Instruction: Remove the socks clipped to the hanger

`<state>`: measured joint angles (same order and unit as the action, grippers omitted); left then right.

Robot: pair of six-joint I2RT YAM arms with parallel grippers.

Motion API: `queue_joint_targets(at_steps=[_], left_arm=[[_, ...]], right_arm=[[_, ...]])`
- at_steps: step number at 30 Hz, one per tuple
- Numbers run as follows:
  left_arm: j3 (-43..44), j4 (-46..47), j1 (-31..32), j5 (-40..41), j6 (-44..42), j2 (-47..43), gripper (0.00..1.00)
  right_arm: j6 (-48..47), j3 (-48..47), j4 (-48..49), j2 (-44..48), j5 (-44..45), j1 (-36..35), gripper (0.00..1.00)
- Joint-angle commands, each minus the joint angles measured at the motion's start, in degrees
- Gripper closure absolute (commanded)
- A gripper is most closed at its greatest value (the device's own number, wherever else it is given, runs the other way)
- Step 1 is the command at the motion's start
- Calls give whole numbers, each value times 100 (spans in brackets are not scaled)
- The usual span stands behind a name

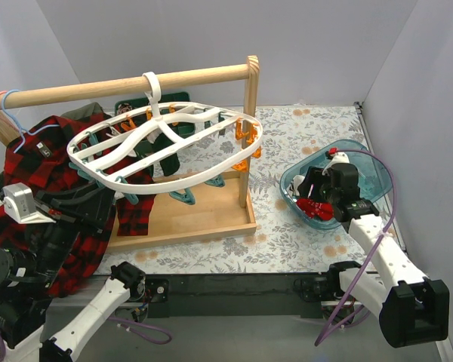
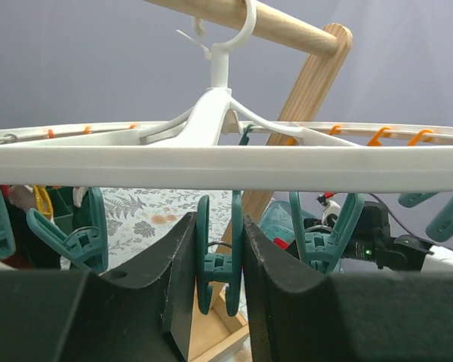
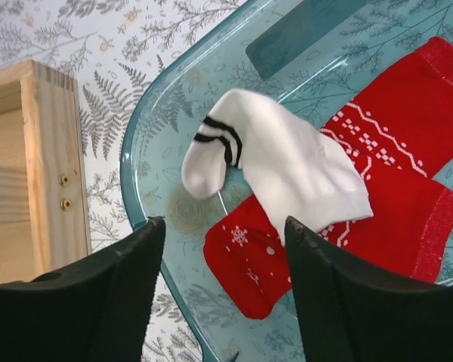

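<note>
Item one: the hanger (image 1: 166, 181) hung by its hook from the wooden rail (image 1: 75, 89). The left pincer (image 2: 219, 226) was closed on a teal clip (image 2: 217, 265) beneath its rim. The right pincer (image 3: 223, 222) stood open and empty over the teal bin (image 3: 134, 151), where red socks (image 3: 396, 151) lay under a white sock (image 3: 287, 166).

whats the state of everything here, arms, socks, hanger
white oval plastic drying frame: hooked on wooden rail
left gripper: shut on teal plastic clip
right gripper: open above clear teal bin
white black-striped sock: loose in bin, atop red snowflake socks
dark green sock: hanging under frame
</note>
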<state>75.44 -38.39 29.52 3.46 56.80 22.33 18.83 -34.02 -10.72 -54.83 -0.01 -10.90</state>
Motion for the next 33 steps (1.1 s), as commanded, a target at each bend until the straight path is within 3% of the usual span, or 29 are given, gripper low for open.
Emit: queue_joint_targets(at_steps=[1,6,10,15,19,25,33], left_arm=[[-3,191,10,-645,-72,-88,100],[-3,218,10,-891,-55,-114,100],[-12,236,10,-996,-55,-114,100],[-12,262,19,-1058,-19,-115,100],[15,271,10,-1076,24,-88,100],[-20,280,10,-1094,95,-97,100],[-99,280,10,-1058,183,-185,100]], right_arm=[[-458,-421,-316,7,-263,26,26],[-653,-632,-633,358,-691,-35,23],[-521,-702,-624,631,-992,-526,21],[-275,-869,-397,579,-589,-2283,21],[-143,-826,350,456,-439,-3679,21],[-187,-878,1721,-281,-263,-5042,19],[-547,-2081,3013,-2171,-798,-5731,14]])
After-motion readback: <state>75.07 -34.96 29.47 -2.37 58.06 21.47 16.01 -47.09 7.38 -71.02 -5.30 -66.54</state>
